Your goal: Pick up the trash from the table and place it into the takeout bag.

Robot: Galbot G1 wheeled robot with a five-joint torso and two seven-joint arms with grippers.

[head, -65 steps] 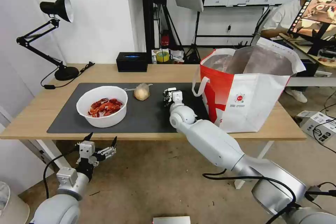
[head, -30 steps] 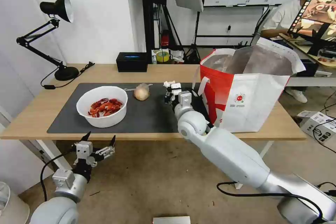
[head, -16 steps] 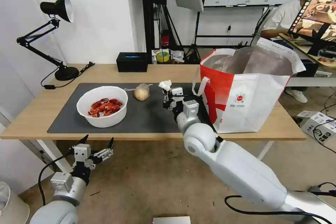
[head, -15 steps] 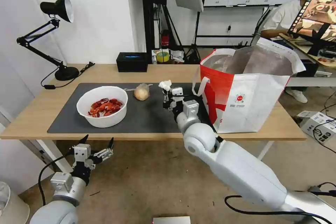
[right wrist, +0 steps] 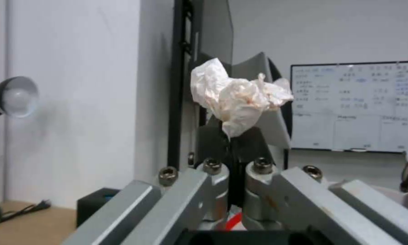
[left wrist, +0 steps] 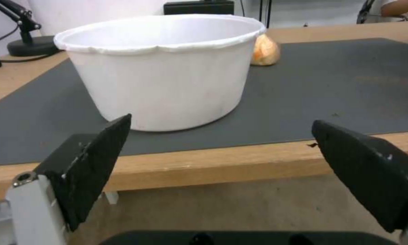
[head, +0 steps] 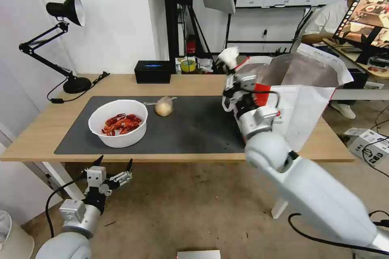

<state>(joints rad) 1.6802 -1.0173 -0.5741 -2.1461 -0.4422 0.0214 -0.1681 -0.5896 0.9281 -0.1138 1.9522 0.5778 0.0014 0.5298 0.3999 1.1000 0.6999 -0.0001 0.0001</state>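
Head view, right end effector (head: 229, 64) pinching crumpled tissue (head: 228, 56) beside takeout bag (head: 308, 101) rim, left end effector (head: 114, 164) (in front of table (head: 48, 125)) spread wide

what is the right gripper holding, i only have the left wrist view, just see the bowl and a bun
Observer: The right gripper is shut on a crumpled white tissue, raised above the table.
Operator: is it near the bag
Observer: Yes. In the head view the tissue sits by the near-left top edge of the takeout bag, whose mouth is open.
Operator: anything else left on the mat besides bowl and bun
Observer: No other trash. The white bowl holds red crayfish shells, which your view hides, and the bagged bun lies just to the right of it.
Operator: left gripper ok
Observer: The left gripper is open, in front of the table's front edge.
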